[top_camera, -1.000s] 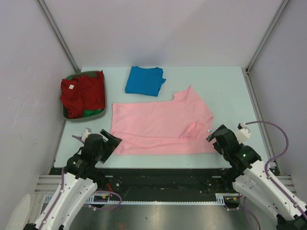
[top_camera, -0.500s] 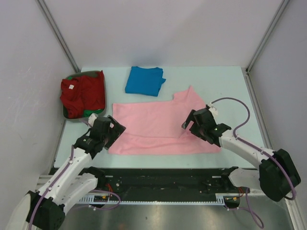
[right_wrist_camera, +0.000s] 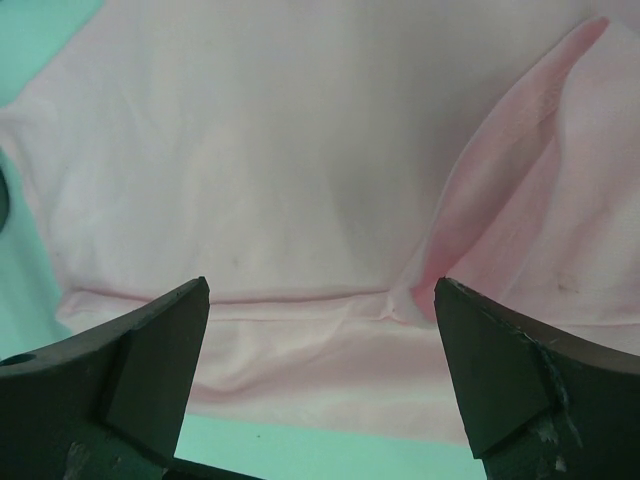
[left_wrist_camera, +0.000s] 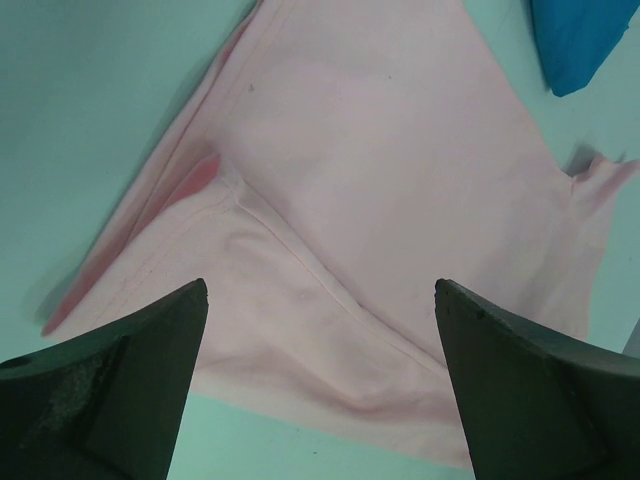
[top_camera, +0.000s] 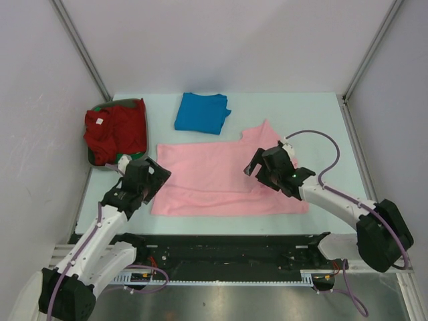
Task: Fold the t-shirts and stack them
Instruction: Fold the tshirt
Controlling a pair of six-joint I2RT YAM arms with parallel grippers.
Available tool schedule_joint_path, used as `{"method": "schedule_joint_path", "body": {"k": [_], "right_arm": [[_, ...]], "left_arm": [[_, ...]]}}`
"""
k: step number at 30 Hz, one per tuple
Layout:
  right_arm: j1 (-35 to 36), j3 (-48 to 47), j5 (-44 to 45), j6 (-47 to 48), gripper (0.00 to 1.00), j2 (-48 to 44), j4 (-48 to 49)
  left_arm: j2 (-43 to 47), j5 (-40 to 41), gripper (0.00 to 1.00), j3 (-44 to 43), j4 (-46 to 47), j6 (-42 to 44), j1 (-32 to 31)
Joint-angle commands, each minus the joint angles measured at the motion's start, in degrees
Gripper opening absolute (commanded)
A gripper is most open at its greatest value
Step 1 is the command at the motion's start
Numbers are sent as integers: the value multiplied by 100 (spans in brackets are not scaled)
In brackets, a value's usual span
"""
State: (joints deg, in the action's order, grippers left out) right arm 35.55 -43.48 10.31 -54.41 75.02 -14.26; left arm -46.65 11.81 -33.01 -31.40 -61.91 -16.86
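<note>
The left claw [top_camera: 151,179] is spread wide with nothing between its fingers. It hangs over the near left corner of the pink t-shirt [top_camera: 214,177]; its wrist view shows a stitched ridge of cloth running diagonally beneath the gap. The right claw [top_camera: 266,167] is also spread and empty. It sits over the right part of the same shirt, just left of where a sleeve is turned in on the body.

A second ago both arms were drawn back, their claws at or just off the shirt's near corners. Since then they have reached forward together, the right one travelling further in over the cloth. The shirt looks almost unmoved and lies flat on the surface, so no fold has started.

I judge this to be the approach for the first fold, with each claw picking its place to pinch. Just beyond the pink shirt's far edge lies a folded blue t-shirt [top_camera: 200,112], which is probably the start of the stack. Beyond its far left corner, a bin [top_camera: 143,134] holds red garments [top_camera: 114,134] that are not yet folded.
</note>
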Motion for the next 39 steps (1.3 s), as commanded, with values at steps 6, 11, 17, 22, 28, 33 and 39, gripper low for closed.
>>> {"method": "schedule_joint_path", "body": {"k": [6,11,17,22,28,33,39], "right_arm": [[233,-275,877,106,100,-1288,-1236],[400,-38,1009,-25,100,-1368,-1387],[453,244,912,-122,100,-1034,-1001],[462,261,885,-87,100,-577,-754],[409,262,667,-61,100,38,-192],[391,261,499,-140,100,486,301],[382,192,551,-114,99,636,723]], "left_arm": [[192,-153,100,120,231,188,210],[113,-223,100,155,318,179,210],[95,-215,100,173,310,197,218],[77,-197,100,173,292,232,227],[16,-162,100,129,275,320,289],[-2,-197,100,164,275,381,385],[16,-232,100,225,292,495,535]]}}
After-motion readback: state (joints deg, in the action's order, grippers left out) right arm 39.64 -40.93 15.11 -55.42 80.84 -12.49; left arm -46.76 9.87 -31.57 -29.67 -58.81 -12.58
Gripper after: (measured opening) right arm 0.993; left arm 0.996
